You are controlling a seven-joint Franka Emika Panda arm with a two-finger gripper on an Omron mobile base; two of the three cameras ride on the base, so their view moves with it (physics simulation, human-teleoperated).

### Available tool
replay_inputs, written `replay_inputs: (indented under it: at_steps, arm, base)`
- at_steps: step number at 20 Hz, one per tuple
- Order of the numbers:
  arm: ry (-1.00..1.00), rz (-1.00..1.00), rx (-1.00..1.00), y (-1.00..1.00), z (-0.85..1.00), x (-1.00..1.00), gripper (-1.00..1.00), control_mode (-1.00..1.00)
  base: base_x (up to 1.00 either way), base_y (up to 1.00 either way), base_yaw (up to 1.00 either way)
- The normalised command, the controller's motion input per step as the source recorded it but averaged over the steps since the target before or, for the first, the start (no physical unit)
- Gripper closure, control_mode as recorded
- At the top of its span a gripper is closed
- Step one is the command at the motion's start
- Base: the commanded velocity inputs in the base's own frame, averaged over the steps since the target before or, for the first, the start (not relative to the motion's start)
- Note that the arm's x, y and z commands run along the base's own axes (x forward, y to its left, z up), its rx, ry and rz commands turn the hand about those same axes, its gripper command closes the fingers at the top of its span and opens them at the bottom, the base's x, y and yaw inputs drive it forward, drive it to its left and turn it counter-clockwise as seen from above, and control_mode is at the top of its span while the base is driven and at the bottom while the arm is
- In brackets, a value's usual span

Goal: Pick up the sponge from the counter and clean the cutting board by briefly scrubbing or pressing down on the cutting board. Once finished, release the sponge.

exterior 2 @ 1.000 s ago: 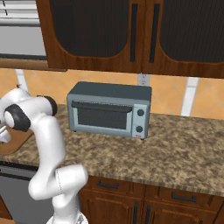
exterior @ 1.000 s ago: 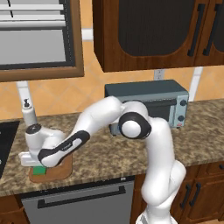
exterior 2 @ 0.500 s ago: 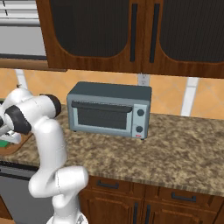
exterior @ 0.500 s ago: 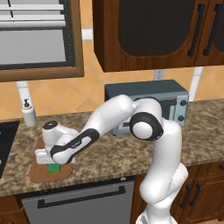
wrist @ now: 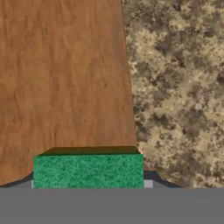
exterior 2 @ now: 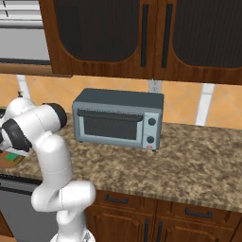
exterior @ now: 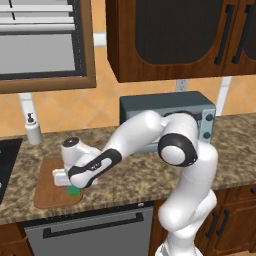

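The reddish-brown cutting board [exterior: 46,186] lies flat on the speckled granite counter [exterior: 135,175], left of the arm's base. My gripper [exterior: 70,183] points down over the board's front right part, shut on the green sponge [exterior: 74,190], which rests against the wood. Looking along the hand, the sponge [wrist: 88,170] spans the space between my gripper's [wrist: 89,184] fingers, on the cutting board [wrist: 65,78] near its edge, with bare counter [wrist: 175,87] beside it. The fingers themselves are mostly hidden behind the sponge.
A grey toaster oven [exterior: 165,111] stands at the back of the counter, right of the board. A white soap dispenser [exterior: 33,131] sits by the wall at back left. A dark cooktop [exterior: 6,160] borders the board's left; a dishwasher front [exterior: 90,232] lies below.
The gripper has slid to the right across the cutting board with the sponge in it, from the board's left end to its front right part.
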Motion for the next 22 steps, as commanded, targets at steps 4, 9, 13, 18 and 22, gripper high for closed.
replay_inputs:
  at_steps: [4, 9, 13, 18, 22]
  arm:
    - [0.0, 0.0, 0.0, -0.79, -0.46, 0.0, 1.0, -1.0]
    - [0.04, 0.0, 0.09, -0.3, 0.21, -0.08, 1.0, -1.0]
    - [0.01, 0.0, 0.18, 0.12, 0.89, -0.05, 1.0, -1.0]
    - [0.0, 0.0, 0.03, 0.76, 0.11, 0.17, 1.0, -1.0]
    - [0.0, 0.0, -0.02, 0.85, 0.05, 0.49, 1.0, -1.0]
  base:
    - [0.0, 0.0, 0.0]
    - [0.0, 0.0, 0.0]
    - [0.0, 0.0, 0.0]
    - [0.0, 0.0, 0.0]
    - [0.0, 0.0, 0.0]
